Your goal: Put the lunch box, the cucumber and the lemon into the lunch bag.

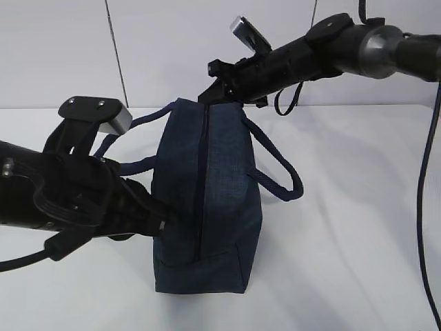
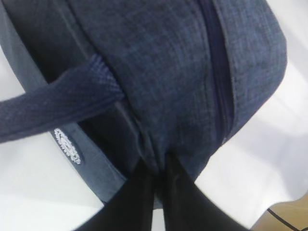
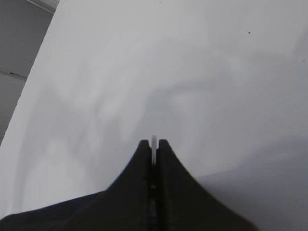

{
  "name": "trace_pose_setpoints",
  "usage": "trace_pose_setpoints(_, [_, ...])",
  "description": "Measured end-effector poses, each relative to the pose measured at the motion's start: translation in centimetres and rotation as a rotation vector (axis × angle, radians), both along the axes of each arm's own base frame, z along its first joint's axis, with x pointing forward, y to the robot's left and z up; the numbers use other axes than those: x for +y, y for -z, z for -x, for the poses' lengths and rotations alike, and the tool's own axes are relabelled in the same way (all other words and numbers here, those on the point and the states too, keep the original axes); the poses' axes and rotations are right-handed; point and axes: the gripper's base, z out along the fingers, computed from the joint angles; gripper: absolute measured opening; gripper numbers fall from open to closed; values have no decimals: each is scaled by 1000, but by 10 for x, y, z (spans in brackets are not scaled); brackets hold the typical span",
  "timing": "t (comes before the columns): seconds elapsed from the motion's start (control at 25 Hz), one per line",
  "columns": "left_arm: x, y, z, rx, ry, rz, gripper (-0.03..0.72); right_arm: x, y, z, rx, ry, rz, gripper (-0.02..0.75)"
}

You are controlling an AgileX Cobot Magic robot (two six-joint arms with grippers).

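I had the left gripper (image 2: 153, 166) pinched shut on a fold of the lunch bag (image 1: 207, 200) to brace it upright mid-table. The right gripper (image 1: 210, 93), at the bag's far top end, was clamped on a thin metal sliver, probably the zipper (image 1: 200, 186) pull. Zipper looked closed; lunch box, cucumber and lemon weren't in view.

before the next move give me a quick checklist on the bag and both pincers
1. Left pincer pinching the lunch bag fabric near the strap handle: ok.
2. Right pincer closed on a thin pale sliver, likely the zipper pull: cannot tell what it is.
3. Zipper shut along its visible length: ok.
4. Bag resting steady on the table: ok.
5. Lunch box, cucumber, lemon inside: cannot tell, none visible.
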Motion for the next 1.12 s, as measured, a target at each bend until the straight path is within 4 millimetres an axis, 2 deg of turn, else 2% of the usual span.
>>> trace_pose_setpoints(0.48, [0, 0, 0, 0, 0, 0, 3, -8, 12, -2, 20, -15, 62, -13])
trace_pose_setpoints(0.68, [0, 0, 0, 0, 0, 0, 3, -11, 27, -3, 69, -18, 61, -13])
trace_pose_setpoints(1.12, [0, 0, 0, -1, 1, -1, 3, -12, 48, -1, 125, -44, 76, -13])
